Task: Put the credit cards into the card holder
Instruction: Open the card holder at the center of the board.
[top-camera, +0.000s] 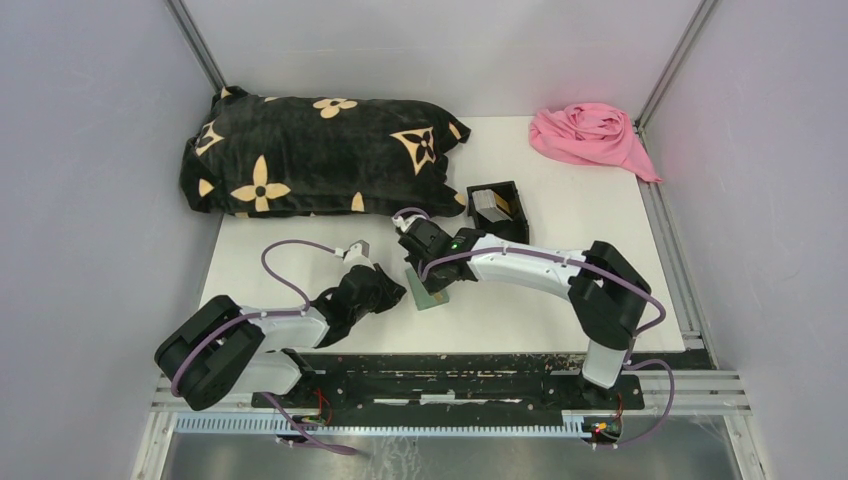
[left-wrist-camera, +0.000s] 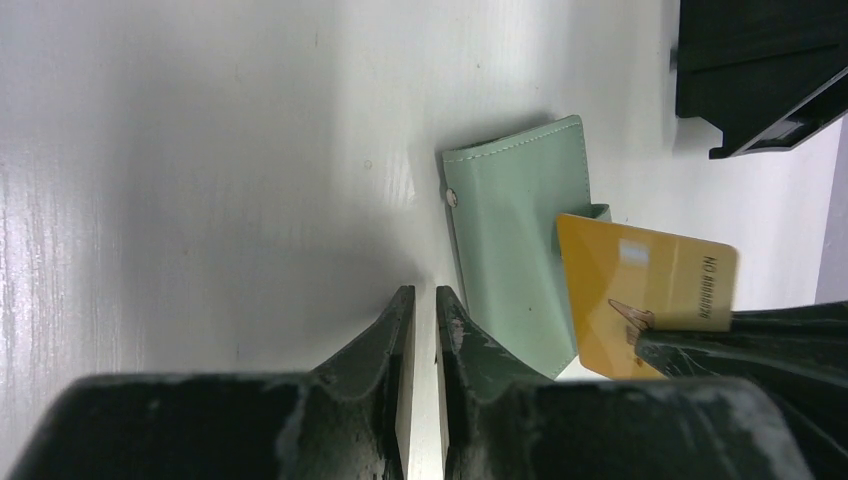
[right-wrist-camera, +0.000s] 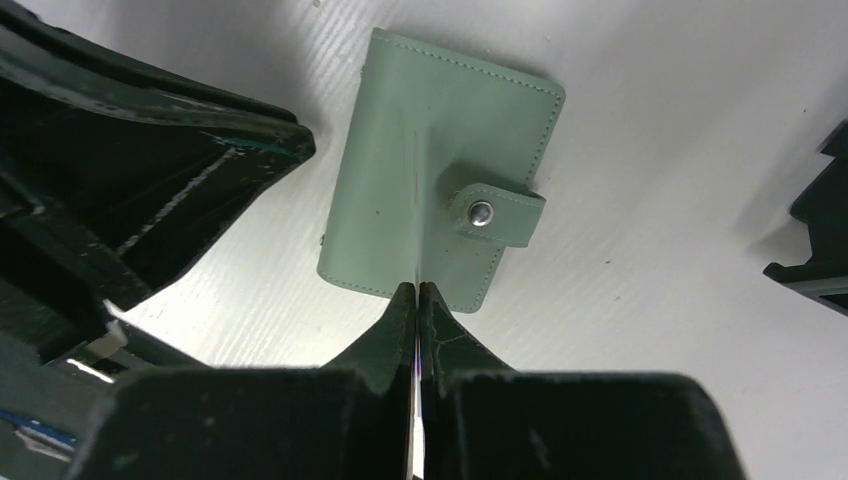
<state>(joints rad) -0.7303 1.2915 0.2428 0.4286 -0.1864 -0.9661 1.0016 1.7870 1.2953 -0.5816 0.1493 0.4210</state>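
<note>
White table (right-wrist-camera: 650, 120) under me: right jaws clamp a yellow card (left-wrist-camera: 640, 290), left jaws barely apart, empty. I'd unsnap the wallet (right-wrist-camera: 440, 150) ahead first.

From L claw (left-wrist-camera: 425, 300): bare table (left-wrist-camera: 200, 150) ahead & left, I've room there. Just right, card holder (left-wrist-camera: 510, 240) blocks, R claw (right-wrist-camera: 417, 290) w/ credit card (left-wrist-camera: 645, 300) over it. Black box (top-camera: 517, 222) beyond R claw.

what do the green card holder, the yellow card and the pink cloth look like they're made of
The card holder is probably leather or faux leather: smooth, soft sheen, stitched edges, a metal-looking snap. The yellow card looks like thin, stiff, glossy printed plastic. The pink cloth is soft matte fabric, crumpled in folds.
</note>
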